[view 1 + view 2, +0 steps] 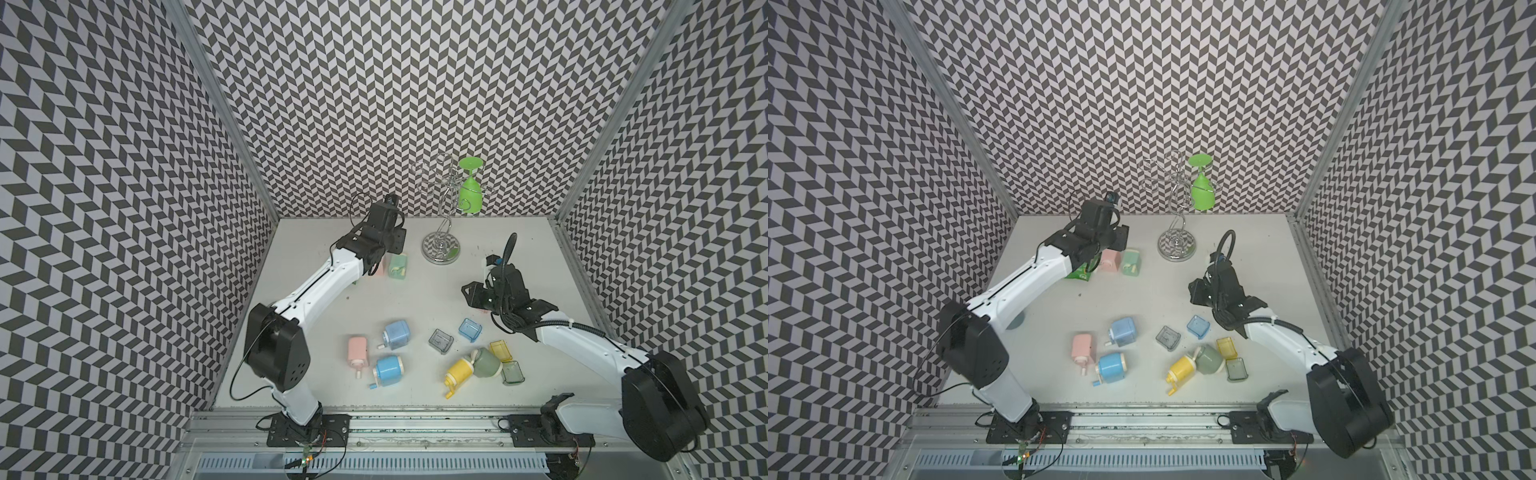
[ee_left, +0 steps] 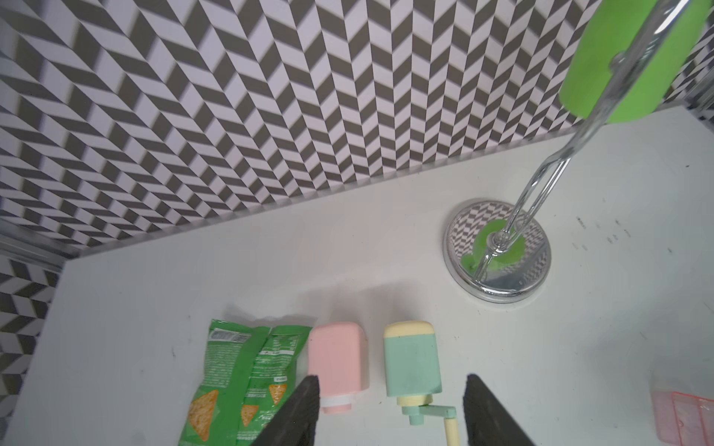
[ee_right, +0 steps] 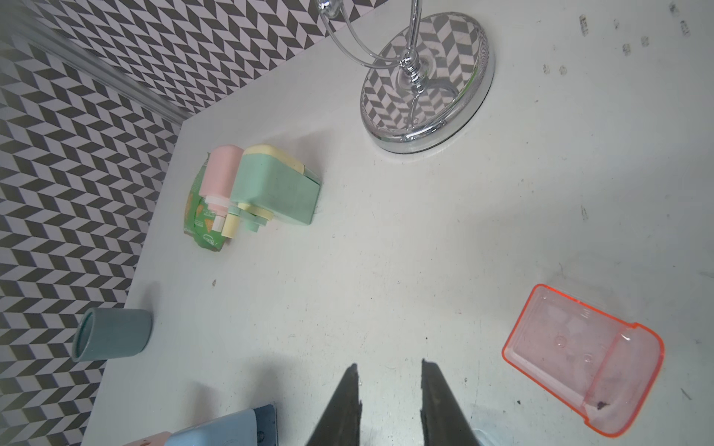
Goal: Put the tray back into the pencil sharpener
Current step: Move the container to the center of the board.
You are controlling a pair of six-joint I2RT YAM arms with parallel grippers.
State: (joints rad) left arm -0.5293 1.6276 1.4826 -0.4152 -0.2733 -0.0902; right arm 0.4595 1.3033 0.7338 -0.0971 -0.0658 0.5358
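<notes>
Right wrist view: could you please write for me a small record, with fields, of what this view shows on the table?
tray: orange tray, see-through, lying loose on the table, far from the sharpeners
gripping part: right end effector, open, empty, tray not between the jaws
sharpeners: mint sharpener and pink sharpener, side by side
bag: green snack bag, partly hidden behind the pink sharpener
cup: teal cup, upright at the table edge
stand: chrome stand, round mirrored base
</notes>
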